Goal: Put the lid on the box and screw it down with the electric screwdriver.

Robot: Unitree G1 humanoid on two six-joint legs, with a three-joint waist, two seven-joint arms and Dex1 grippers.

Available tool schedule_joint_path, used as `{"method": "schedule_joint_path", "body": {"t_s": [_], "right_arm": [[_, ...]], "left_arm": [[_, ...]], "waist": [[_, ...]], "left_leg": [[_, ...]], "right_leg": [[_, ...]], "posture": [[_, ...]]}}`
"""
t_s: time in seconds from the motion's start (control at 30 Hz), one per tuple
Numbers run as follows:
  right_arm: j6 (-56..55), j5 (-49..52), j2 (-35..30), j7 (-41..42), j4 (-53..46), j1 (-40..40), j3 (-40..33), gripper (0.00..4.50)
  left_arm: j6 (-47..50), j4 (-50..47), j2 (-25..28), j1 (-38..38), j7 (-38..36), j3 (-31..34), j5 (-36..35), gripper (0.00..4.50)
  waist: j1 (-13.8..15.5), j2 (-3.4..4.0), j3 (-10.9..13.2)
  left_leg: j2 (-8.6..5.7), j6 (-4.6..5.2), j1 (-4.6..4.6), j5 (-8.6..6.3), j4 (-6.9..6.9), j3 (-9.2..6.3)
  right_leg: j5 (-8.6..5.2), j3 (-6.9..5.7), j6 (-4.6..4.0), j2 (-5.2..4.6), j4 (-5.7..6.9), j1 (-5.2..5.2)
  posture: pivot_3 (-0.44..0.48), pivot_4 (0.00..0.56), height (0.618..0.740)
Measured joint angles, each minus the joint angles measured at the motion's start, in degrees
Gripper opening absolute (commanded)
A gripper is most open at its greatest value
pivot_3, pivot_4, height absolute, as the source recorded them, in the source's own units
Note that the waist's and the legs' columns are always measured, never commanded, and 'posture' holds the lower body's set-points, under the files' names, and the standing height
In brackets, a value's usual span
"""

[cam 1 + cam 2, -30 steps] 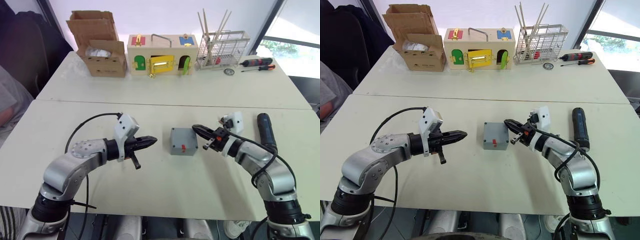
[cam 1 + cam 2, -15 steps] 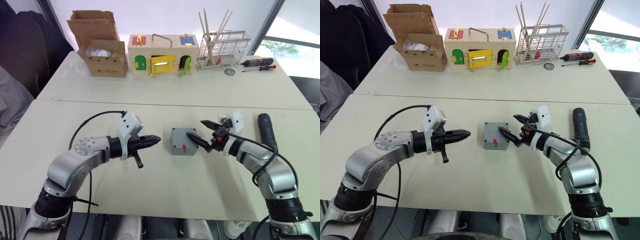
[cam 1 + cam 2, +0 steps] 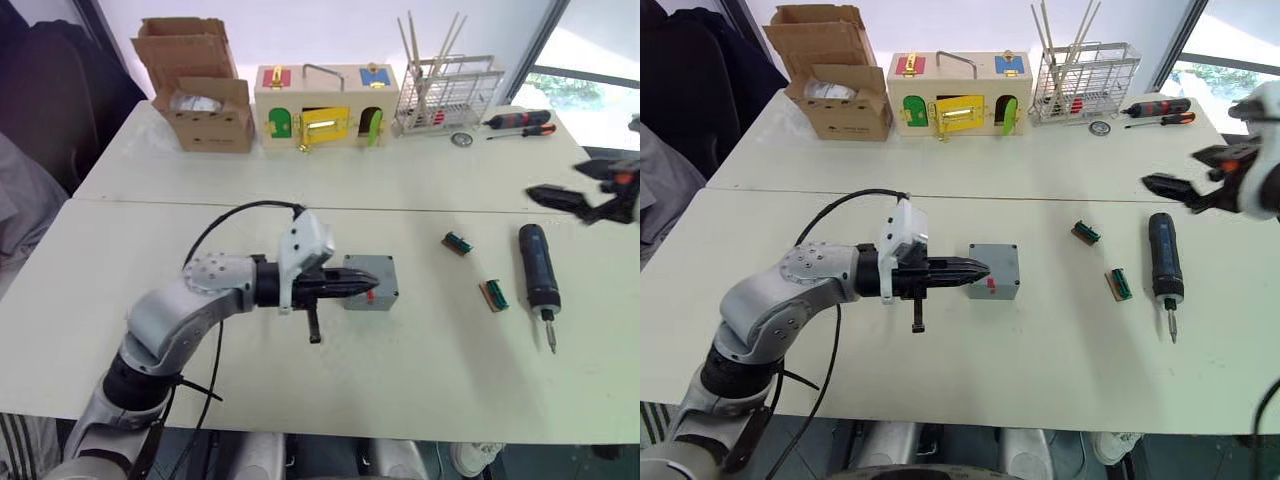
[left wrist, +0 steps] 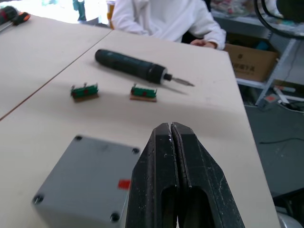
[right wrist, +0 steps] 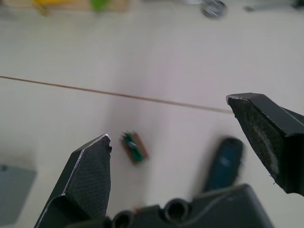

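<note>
left gripper (image 3: 975, 271): fingers pressed together, tips at the box (image 3: 994, 270), partly hiding its near-left face | right gripper (image 5: 190, 152): fingers spread, raised far right, partly cut off | electric screwdriver (image 3: 1163, 263): lying right of box

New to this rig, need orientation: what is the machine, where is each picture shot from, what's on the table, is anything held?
It is a humanoid robot with two arms. Two pictures come from its head, looking down over the table; two from cameras on its wrists.

The left gripper, jaws shut and empty, has its tips at the grey box. The right gripper, jaws open and empty, is raised at the table's right edge.

Right of the box lie two small green parts and the black electric screwdriver. At the back stand a cardboard box, a wooden box and a wire rack.
</note>
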Motion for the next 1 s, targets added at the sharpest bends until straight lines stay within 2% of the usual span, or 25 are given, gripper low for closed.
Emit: {"method": "schedule_joint_path", "body": {"t_s": [0.07,0.17,0.3,0.57,0.77,0.8,1.0], "right_arm": [[2.25,-2.92,-0.71,6.73,8.64,-1.84,10.31,4.49],[2.83,-5.54,-0.47,14.28,15.64,-4.96,18.59,4.49],[-0.99,-13.04,2.39,22.92,27.55,-13.06,27.52,4.49],[-9.84,-25.61,12.86,28.75,47.26,-22.05,34.32,4.49],[-16.01,-32.65,20.33,26.02,62.05,-28.19,34.05,4.49],[-17.3,-33.85,21.08,25.7,63.68,-28.81,34.0,3.98],[-23.69,-40.87,22.6,26.21,68.2,-30.17,34.75,2.19]], "left_arm": [[-0.24,-1.01,0.61,0.21,-0.78,-1.25,0.27,0.0],[-0.27,-2.03,1.86,0.37,-1.21,-2.28,0.37,0.0],[-0.01,-5.07,2.91,1.56,-0.28,-2.54,0.34,0.0],[1.47,-7.38,3.9,3.32,3.52,-2.5,0.34,0.0],[2.57,-8.04,4.01,4.08,6.21,-2.45,0.34,0.0],[2.64,-8.11,4.0,4.07,6.59,-2.46,0.34,0.0],[3.46,-8.36,4.1,4.53,8.52,-2.44,0.33,0.0]], "waist": [[0.0,0.07,0.06],[0.16,0.44,0.18],[0.16,0.43,0.21],[0.29,0.43,0.22],[0.24,0.36,0.22],[0.24,0.31,0.2],[0.34,0.28,0.2]], "left_leg": [[-0.02,0.0,-0.01,0.0,0.05,0.07],[-0.08,0.01,-0.02,0.01,0.08,0.12],[-0.07,0.0,0.0,0.01,0.08,0.11],[-0.07,-0.05,0.01,0.04,0.16,0.11],[-0.07,-0.09,0.06,0.07,0.2,0.09],[-0.07,-0.09,0.07,0.07,0.22,0.08],[-0.08,-0.09,0.07,0.06,0.29,0.03]], "right_leg": [[0.01,0.03,0.01,-0.01,0.02,-0.02],[0.02,0.07,0.03,-0.01,0.07,-0.05],[0.02,0.03,0.05,0.18,0.15,-0.08],[0.13,0.02,0.24,0.27,0.27,-0.07],[0.14,0.02,0.26,0.3,0.28,0.02],[0.14,0.02,0.26,0.3,0.28,0.05],[0.14,0.01,0.26,0.3,0.28,0.11]], "posture": [[0.0,0.15,0.731],[0.0,0.15,0.731],[0.0,0.15,0.731],[0.0,0.15,0.731],[0.0,0.15,0.731],[0.0,0.15,0.731],[0.0,0.15,0.731]]}}
